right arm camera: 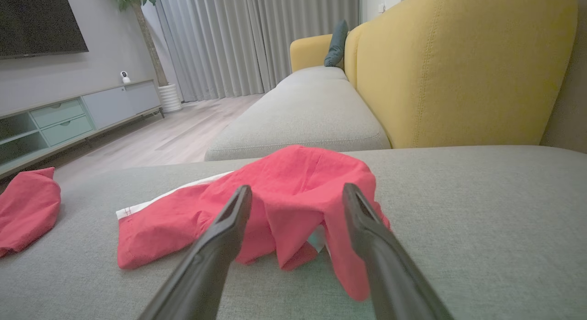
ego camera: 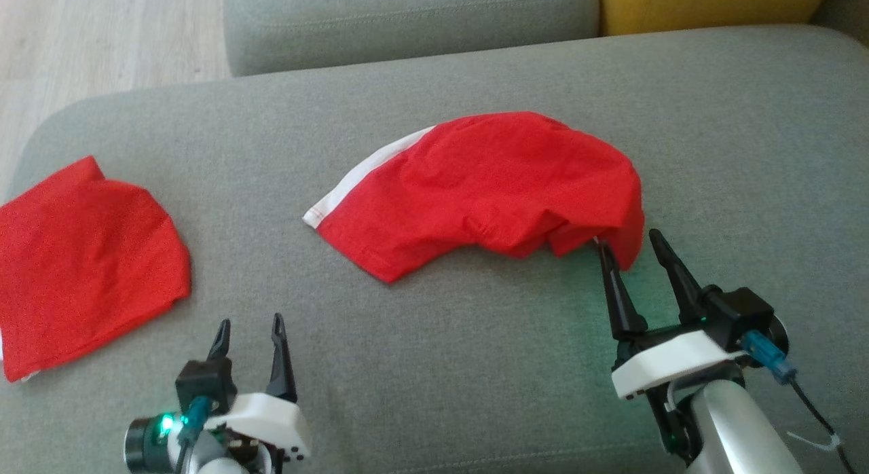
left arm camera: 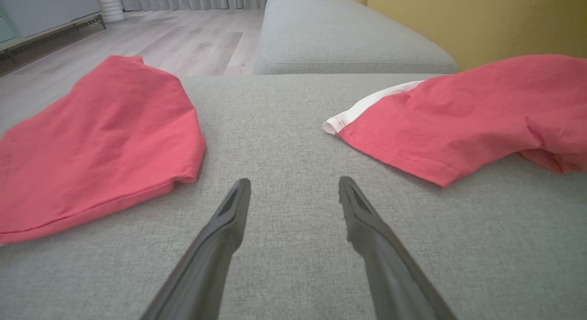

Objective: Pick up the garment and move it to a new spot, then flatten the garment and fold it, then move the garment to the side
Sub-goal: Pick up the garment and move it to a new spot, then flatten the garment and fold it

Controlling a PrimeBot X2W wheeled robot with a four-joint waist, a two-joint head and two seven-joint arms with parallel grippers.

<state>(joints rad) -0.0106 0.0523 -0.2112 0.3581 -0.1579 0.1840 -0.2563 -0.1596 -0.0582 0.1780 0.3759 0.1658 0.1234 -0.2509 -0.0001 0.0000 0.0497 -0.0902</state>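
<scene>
On a grey sofa cushion (ego camera: 434, 379), a folded red cloth (ego camera: 88, 257) lies far left. The left gripper (ego camera: 250, 321) hovers over bare cushion, fingers apart and empty. At centre lies the rumpled red garment (ego camera: 489, 182), with a white band along its left edge. The right gripper (ego camera: 628, 242), fingers apart, straddles its lower right corner. A clean lift likely means pinching that corner deep, with the left gripper taking the white-banded end.

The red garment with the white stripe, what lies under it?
The grey cushion bears the garment. Under its lifted edge a pale patch shows; anything further beneath is covered.
</scene>
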